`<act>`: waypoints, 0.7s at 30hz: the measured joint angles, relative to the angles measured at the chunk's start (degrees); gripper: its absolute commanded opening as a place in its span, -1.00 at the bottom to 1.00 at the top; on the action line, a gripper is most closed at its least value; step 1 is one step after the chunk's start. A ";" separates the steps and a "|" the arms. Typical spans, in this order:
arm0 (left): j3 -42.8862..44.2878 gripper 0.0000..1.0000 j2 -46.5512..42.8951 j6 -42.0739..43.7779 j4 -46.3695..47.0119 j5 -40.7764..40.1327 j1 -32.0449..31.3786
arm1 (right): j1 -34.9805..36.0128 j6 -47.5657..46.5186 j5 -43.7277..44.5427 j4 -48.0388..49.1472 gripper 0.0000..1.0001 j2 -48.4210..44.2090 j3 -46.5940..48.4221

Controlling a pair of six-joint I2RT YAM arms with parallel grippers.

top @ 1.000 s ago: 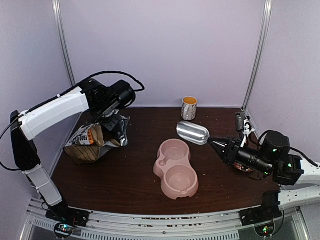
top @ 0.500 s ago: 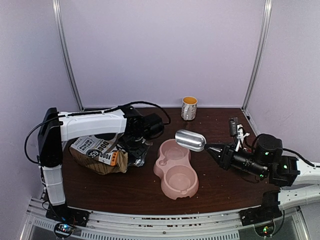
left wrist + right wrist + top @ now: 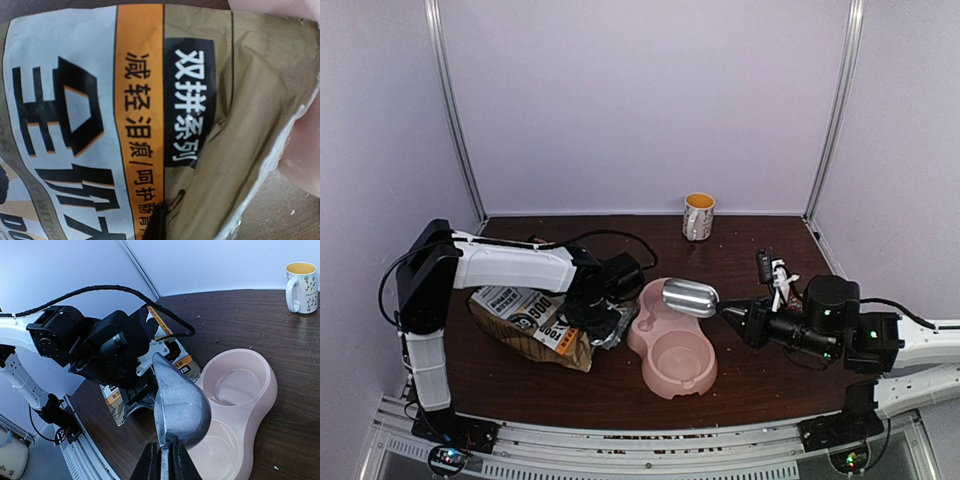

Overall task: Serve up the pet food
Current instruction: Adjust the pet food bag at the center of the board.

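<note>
No kibble shows in any view. The brown paper bag (image 3: pixel 525 318) lies on its side at the left, its mouth toward the pink double bowl (image 3: pixel 638 335). My left gripper (image 3: pixel 603 318) is at the bag's mouth, shut on its crumpled edge. The printed bag (image 3: pixel 100 125) fills the left wrist view, with one dark finger (image 3: pixel 157 220) on it. My right gripper (image 3: pixel 730 315) is shut on the handle of a metal scoop (image 3: pixel 690 297) held above the bowl's far compartment. In the right wrist view the scoop (image 3: pixel 180 405) shows its back above my right gripper (image 3: pixel 165 460). Both compartments of the bowl (image 3: pixel 272 390) look empty.
A white mug with a yellow inside (image 3: pixel 698 215) stands at the back of the table and also shows in the right wrist view (image 3: pixel 302 280). The left arm's cable (image 3: pixel 125 290) loops over the bag. Metal frame posts stand at the back corners.
My left gripper has dragged the bag from the far left toward the bowl and laid it lower. My right gripper has carried the scoop left and forward, over the bowl.
</note>
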 measured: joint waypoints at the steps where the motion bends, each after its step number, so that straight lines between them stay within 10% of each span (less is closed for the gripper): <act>1: -1.01 -1.00 0.00 -0.68 1.31 0.44 0.00 | 0.15 0.13 0.00 0.00 -1.00 0.55 0.00; 21: 11.52 -1.00 -7.50 3.15 -13.99 -12.35 -3.34 | 1.38 1.42 -0.33 -0.83 -1.00 5.51 2.86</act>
